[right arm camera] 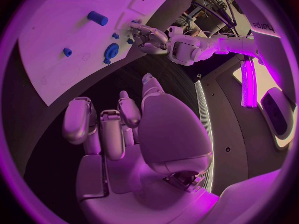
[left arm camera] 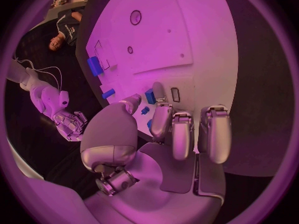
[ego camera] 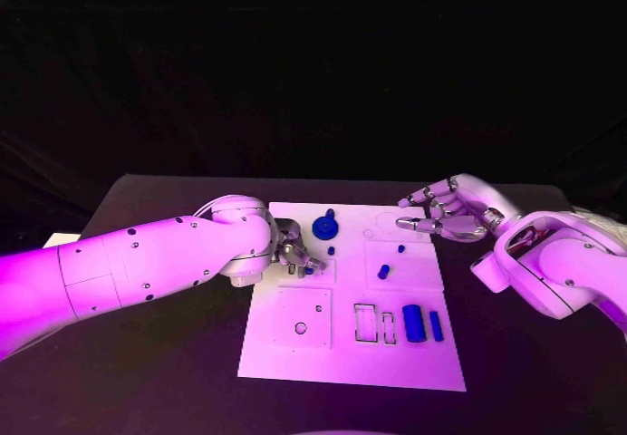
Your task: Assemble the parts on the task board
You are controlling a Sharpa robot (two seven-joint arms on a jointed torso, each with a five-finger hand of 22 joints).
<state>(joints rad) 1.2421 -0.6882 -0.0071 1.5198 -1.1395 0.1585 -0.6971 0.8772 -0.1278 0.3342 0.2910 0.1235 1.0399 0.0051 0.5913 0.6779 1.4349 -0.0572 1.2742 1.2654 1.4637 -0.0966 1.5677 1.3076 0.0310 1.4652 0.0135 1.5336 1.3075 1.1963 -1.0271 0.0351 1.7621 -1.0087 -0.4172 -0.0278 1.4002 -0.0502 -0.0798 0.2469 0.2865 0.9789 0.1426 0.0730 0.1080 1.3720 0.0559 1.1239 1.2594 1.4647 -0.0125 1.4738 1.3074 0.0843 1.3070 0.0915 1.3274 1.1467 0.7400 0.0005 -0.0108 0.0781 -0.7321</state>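
The white task board [ego camera: 351, 362] lies in the middle of the black table. My left hand [ego camera: 293, 251] is over the board's left edge and pinches a small blue block [left arm camera: 150, 95] between thumb and a finger, just above a recess. My right hand [ego camera: 446, 216] hovers over the board's far right corner with its fingers apart and nothing in them. On the board lie a blue gear-like part [ego camera: 325, 223], a small peg [ego camera: 331, 249], a capsule [ego camera: 384, 270], a thick cylinder [ego camera: 413, 323] and a flat bar [ego camera: 435, 325].
Near the board's front are a square plate with holes [ego camera: 302, 318] and rectangular slots [ego camera: 374, 323]. Black table [ego camera: 157, 362] surrounds the board on every side. My left forearm [ego camera: 144, 267] crosses the table's left part.
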